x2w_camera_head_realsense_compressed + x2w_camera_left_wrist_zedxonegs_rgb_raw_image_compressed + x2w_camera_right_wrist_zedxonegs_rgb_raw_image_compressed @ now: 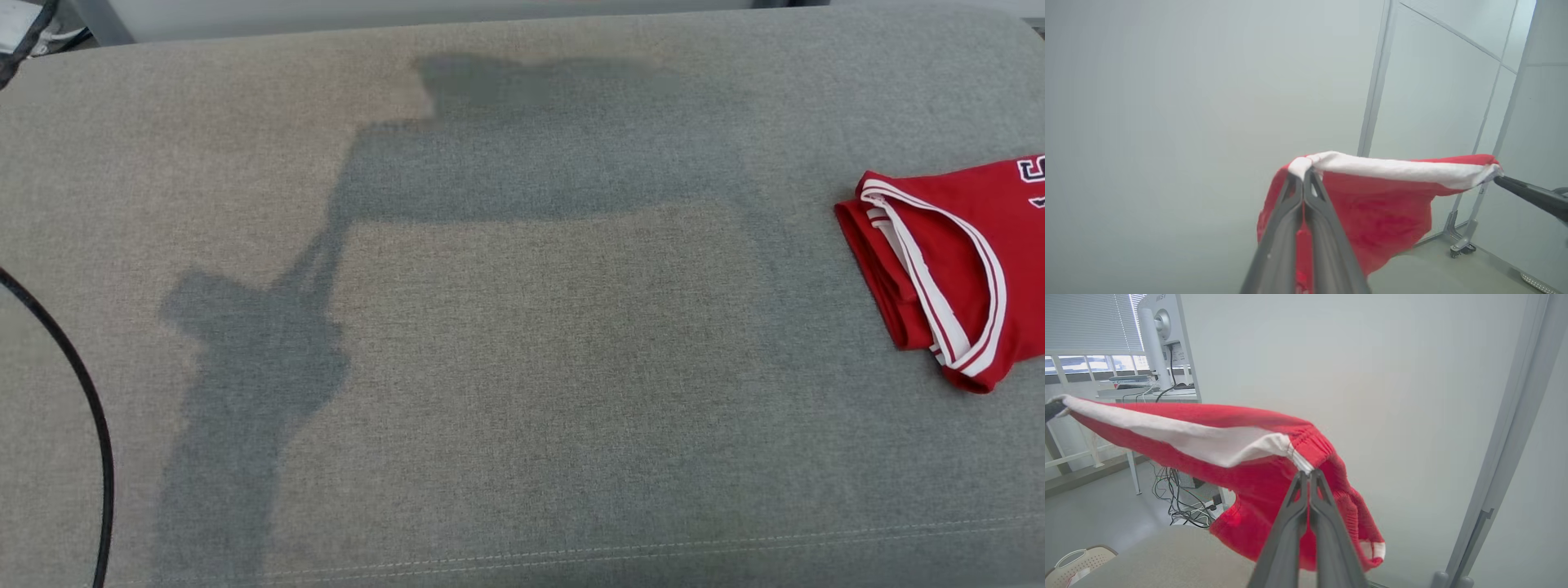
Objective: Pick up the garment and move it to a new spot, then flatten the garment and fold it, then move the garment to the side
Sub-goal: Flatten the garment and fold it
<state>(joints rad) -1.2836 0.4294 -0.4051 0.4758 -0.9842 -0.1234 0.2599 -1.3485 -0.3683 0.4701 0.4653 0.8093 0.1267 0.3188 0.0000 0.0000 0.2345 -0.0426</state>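
Garment (1380, 204): red with a white band along its top edge, strung in mid-air between both grippers, above the grey upholstered surface (522, 367). Clamped at one end of the band by left gripper (1303, 173), fingers pressed flat together; pinched at the other end, by the gathered seam, by right gripper (1309, 473), equally tight. Lower part hanging loose, partly hidden behind the fingers in both wrist views; cut of the piece hard to call. From the head camera, broad shadow (506, 155) across the middle of the surface, shaped like stretched cloth, plus an arm-like patch toward the near left corner. Folded red jersey (947, 269) with white trim at the right edge of the surface, cut off by the frame; white numeral on it clipped, unreadable. Black cable (90, 408) curving over the left edge, both ends out of frame. Surface: plain grey weave, stitched seam along the near edge. Room: pale walls, partition frame (1461, 247) on casters, monitor (1163, 330) seen from the back on a desk, window blinds (1086, 322), tangled cables (1180, 502) on the floor, pale perforated basket (1077, 559) clipped at the corner.
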